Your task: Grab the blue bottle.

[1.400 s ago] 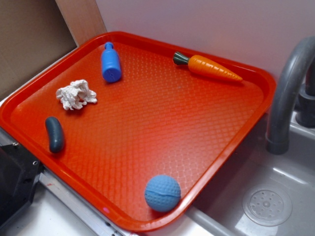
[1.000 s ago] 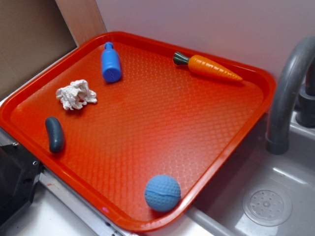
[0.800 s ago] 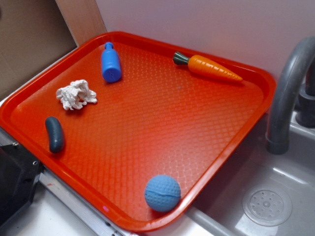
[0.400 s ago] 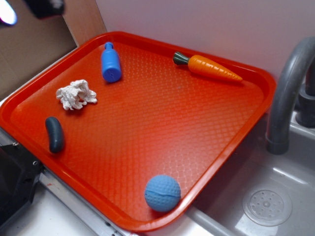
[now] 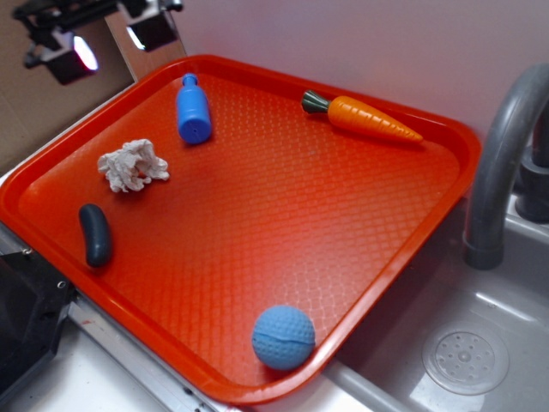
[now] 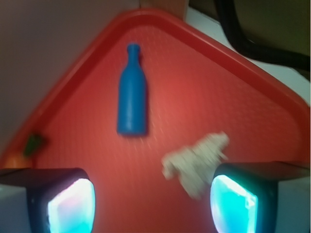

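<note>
We see a big red tray (image 5: 283, 215) beside a grey sink (image 5: 480, 343). The blue bottle (image 5: 193, 109) lies on its side in the tray's far left corner, with its cap pointing to the rim. The white crumpled lump (image 5: 131, 165) is near the bottle, a bit closer to us. The dark capsule (image 5: 95, 233) lies by the tray's left rim. The carrot (image 5: 360, 117) is by the far rim, and the blue ball (image 5: 283, 336) sits at the near rim. Our gripper (image 6: 150, 204) hangs high over the tray's left corner. Its two fingers (image 6: 63, 204) are wide apart and hold nothing. From the wrist, the bottle sits between them, farther off.
</note>
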Motion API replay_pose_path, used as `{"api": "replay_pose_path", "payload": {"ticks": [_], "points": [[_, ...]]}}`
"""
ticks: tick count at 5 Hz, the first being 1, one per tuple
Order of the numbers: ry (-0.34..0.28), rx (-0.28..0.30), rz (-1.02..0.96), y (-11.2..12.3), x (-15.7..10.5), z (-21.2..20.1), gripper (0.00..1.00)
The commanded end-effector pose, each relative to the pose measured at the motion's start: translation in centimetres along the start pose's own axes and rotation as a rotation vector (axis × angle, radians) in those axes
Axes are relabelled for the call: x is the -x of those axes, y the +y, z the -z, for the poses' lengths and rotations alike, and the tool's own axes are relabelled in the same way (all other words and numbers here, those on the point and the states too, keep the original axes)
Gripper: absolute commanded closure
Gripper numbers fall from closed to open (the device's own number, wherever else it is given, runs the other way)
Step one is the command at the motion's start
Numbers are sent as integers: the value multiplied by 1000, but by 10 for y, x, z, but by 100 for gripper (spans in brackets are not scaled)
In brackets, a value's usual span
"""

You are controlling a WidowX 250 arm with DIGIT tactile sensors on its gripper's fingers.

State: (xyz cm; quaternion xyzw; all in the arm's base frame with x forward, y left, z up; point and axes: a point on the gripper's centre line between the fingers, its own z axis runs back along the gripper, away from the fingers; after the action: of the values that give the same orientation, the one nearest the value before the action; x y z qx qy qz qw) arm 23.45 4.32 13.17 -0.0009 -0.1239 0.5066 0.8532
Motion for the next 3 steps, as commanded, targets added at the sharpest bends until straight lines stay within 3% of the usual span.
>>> {"api": "replay_pose_path", "payload": {"ticks": [1, 3], "points": [[-75, 5, -43, -6, -39, 32, 0], [-121, -45, 50, -12, -53, 77, 0]]}}
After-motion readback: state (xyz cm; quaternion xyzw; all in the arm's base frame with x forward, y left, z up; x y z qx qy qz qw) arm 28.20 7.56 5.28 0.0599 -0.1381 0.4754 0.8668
